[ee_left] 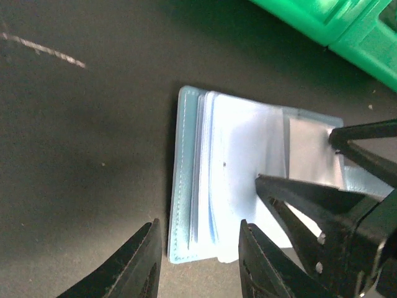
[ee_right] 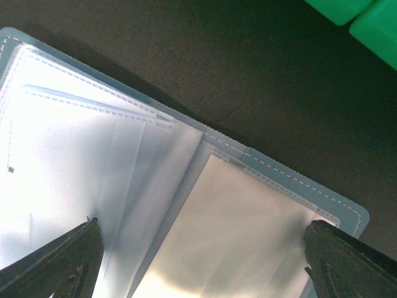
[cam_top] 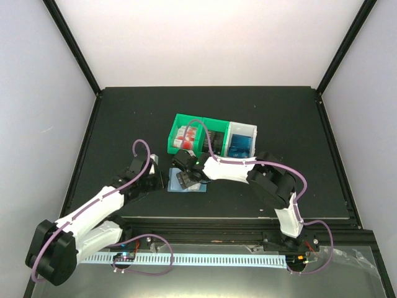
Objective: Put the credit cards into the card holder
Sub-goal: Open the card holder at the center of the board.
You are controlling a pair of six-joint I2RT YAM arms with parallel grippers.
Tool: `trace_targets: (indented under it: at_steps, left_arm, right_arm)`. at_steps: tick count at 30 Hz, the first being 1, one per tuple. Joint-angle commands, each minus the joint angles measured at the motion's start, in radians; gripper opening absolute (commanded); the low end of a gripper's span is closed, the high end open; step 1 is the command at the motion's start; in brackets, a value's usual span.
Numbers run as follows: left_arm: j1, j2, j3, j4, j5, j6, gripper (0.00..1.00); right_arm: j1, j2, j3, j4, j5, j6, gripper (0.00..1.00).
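Observation:
The teal-blue card holder (cam_top: 188, 185) lies open on the black table, its clear pockets facing up. In the left wrist view my left gripper (ee_left: 198, 261) is open, its fingers either side of the holder's near left corner (ee_left: 186, 205). My right gripper (ee_right: 201, 261) is open wide just above the holder's right page (ee_right: 248, 230), where a pale, glare-washed rectangle lies; I cannot tell whether it is a card. Its black fingers (ee_left: 310, 205) also show in the left wrist view. Red-and-white cards (cam_top: 185, 133) and blue cards (cam_top: 239, 146) stay in their bins.
A row of bins stands just behind the holder: a green bin (cam_top: 180, 121), a second green one (cam_top: 217, 123) and a white one (cam_top: 243, 127). The green bin's edge shows in both wrist views (ee_left: 347, 31) (ee_right: 366, 18). The right arm is over the holder, the left gripper just left of it.

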Motion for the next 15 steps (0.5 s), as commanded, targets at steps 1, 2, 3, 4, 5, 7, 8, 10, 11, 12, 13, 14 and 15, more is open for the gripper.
trace_targets:
  at_steps: [1, 2, 3, 4, 5, 7, 8, 10, 11, 12, 13, 14, 15]
  left_arm:
    - [0.006, -0.014, -0.032, 0.056, 0.064, -0.026, 0.36]
    - [0.006, -0.016, -0.038, 0.063, 0.075, -0.027, 0.36]
    - [0.007, -0.018, -0.04, 0.069, 0.086, -0.025, 0.37]
    - [0.006, -0.02, -0.041, 0.076, 0.098, -0.023, 0.37]
    - [0.006, -0.022, -0.04, 0.081, 0.109, -0.019, 0.37]
    - [0.006, -0.023, -0.039, 0.089, 0.134, -0.012, 0.38]
    - [0.006, -0.023, -0.039, 0.095, 0.146, -0.008, 0.38]
    - [0.006, -0.023, -0.039, 0.106, 0.167, -0.001, 0.38]
    - [0.006, -0.023, -0.039, 0.109, 0.174, 0.002, 0.38]
    - [0.006, -0.023, -0.038, 0.108, 0.176, 0.005, 0.38]
    - [0.007, -0.024, -0.035, 0.106, 0.176, 0.009, 0.38]
    - [0.006, -0.026, -0.035, 0.106, 0.176, 0.014, 0.37]
    - [0.006, -0.027, -0.035, 0.107, 0.174, 0.017, 0.37]
  right_arm:
    - [0.011, 0.04, -0.009, -0.015, -0.044, 0.054, 0.9]
    - [0.01, 0.021, -0.005, -0.018, -0.044, 0.06, 0.9]
    - [0.011, 0.003, 0.001, -0.024, -0.044, 0.065, 0.9]
    - [0.011, -0.026, 0.008, -0.03, -0.043, 0.074, 0.9]
    - [0.011, -0.045, 0.015, -0.036, -0.042, 0.081, 0.9]
    - [0.011, -0.073, 0.036, -0.053, -0.045, 0.098, 0.9]
    - [0.011, -0.081, 0.051, -0.066, -0.045, 0.113, 0.9]
    - [0.011, -0.088, 0.076, -0.091, -0.047, 0.138, 0.87]
    - [0.011, -0.088, 0.089, -0.106, -0.044, 0.153, 0.86]
    - [0.011, -0.085, 0.098, -0.123, -0.04, 0.171, 0.83]
    - [0.01, -0.082, 0.109, -0.139, -0.035, 0.187, 0.81]
    - [0.011, -0.079, 0.116, -0.154, -0.033, 0.204, 0.78]
    - [0.011, -0.076, 0.122, -0.164, -0.033, 0.216, 0.76]
